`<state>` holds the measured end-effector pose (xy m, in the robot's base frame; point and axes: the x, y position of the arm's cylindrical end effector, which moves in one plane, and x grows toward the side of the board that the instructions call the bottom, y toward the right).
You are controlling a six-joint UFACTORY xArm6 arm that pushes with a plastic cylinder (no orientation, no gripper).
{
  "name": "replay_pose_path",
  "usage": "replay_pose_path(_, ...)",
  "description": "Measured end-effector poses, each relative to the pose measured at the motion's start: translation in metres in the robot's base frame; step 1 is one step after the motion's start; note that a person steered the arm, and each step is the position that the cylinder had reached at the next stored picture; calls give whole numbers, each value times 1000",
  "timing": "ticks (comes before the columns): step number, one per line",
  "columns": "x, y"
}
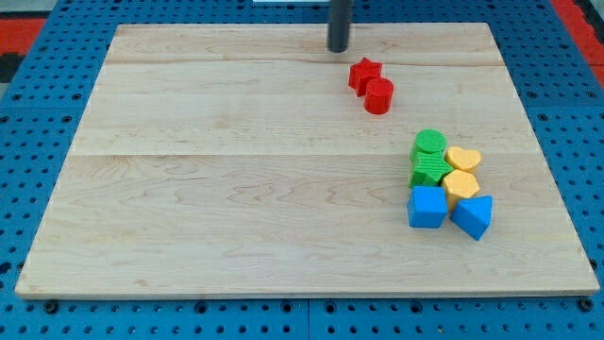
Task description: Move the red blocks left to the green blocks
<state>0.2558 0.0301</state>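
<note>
A red star block (364,74) and a red cylinder block (378,95) lie touching each other near the view's top, right of centre. A green round block (429,144) and a green star block (431,169) sit together lower at the view's right, below and right of the red pair. My tip (338,48) is at the view's top, just up and left of the red star, apart from it.
A yellow heart block and a yellow hexagon block touch the green blocks on their right. A blue cube (427,207) and a blue triangular block (473,216) lie just below them. The wooden board (236,189) rests on a blue pegboard.
</note>
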Motion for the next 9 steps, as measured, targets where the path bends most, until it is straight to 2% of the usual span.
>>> replay_pose_path(1, 47, 23)
replay_pose_path(3, 10, 59)
replay_pose_path(4, 32, 97)
replay_pose_path(5, 86, 97)
replay_pose_path(6, 64, 103)
replay_pose_path(7, 25, 83)
replay_pose_path(9, 98, 68)
